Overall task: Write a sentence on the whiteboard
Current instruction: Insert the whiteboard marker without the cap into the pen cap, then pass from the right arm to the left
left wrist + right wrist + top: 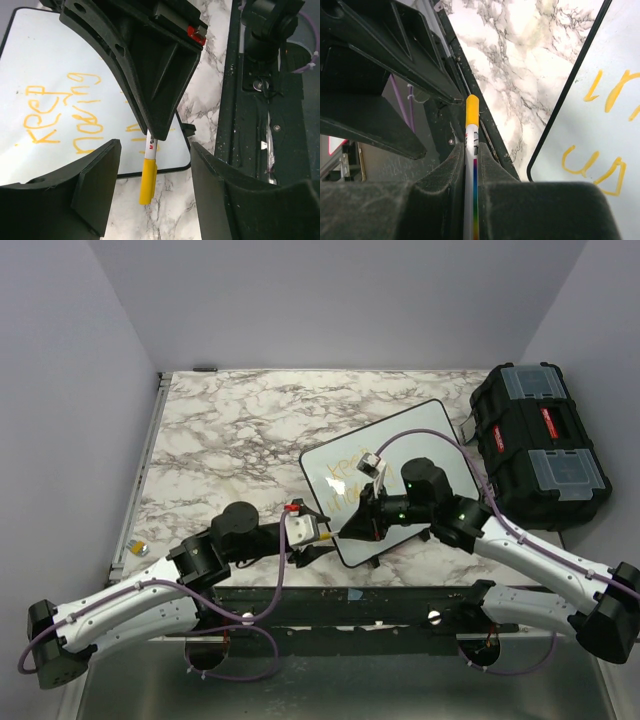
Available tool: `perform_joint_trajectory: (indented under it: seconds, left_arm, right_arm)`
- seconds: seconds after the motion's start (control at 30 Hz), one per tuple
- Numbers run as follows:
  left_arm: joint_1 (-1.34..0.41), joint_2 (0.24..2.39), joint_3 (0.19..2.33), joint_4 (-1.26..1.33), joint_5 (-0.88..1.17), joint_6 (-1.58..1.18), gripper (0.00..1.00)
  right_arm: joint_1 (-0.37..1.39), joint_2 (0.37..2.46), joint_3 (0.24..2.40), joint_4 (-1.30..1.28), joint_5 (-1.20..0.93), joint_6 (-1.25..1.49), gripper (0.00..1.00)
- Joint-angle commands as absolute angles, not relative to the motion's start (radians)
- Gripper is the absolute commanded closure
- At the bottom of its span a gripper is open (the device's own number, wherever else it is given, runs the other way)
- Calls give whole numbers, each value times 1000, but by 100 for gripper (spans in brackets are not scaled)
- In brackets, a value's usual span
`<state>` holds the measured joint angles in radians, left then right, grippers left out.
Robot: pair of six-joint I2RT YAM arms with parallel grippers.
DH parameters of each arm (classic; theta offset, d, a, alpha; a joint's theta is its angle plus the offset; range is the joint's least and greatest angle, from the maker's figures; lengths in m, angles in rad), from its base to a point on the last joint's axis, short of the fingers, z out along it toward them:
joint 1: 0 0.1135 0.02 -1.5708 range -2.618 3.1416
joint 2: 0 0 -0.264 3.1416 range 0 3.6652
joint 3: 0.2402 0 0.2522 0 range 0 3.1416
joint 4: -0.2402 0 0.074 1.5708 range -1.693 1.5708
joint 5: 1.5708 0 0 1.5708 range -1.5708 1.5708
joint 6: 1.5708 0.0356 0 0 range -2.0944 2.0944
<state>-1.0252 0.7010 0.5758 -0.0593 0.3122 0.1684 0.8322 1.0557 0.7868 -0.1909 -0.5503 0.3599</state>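
Count: 1 whiteboard [432,435], carrying 1 sentence [60,115] in 3 lines, third line partly hidden. 1 yellow-capped marker [147,175]. 1 black toolbox [540,445]. 2 arms, so 2 hands: left hand [155,145], right hand [471,162]. 1 table [230,440]. 1 small yellow item [140,548] at the table's left edge, too small to identify.

This looks like a robotics lab cell. A left arm [130,605] and a right arm [540,555] are bolted to a black rail [350,600] at the near edge of a marble-patterned table [220,430]. Purple cables [270,615] loop from them, and plain pale walls [330,300] box it in. A black toolbox [540,445] sits near a whiteboard [322,462].
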Motion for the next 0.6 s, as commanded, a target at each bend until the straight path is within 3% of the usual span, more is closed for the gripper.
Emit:
perform_joint_trajectory:
  seconds: [0.0, 0.43, 0.5, 0.57]
  left_arm:
    - [-1029, 676, 557, -49, 254, 148, 41]
    - [-1029, 774, 567, 7, 212, 117, 44]
    - [-1029, 790, 571, 36, 227, 116, 52]
    - [-1029, 803, 575, 44, 238, 122, 70]
  right_arm:
    - [839, 1044, 834, -148, -532, 368, 99]
    - [840, 1043, 851, -146, -573, 373, 99]
    - [839, 1044, 849, -146, -581, 372, 99]
    - [839, 1045, 849, -147, -582, 371, 99]
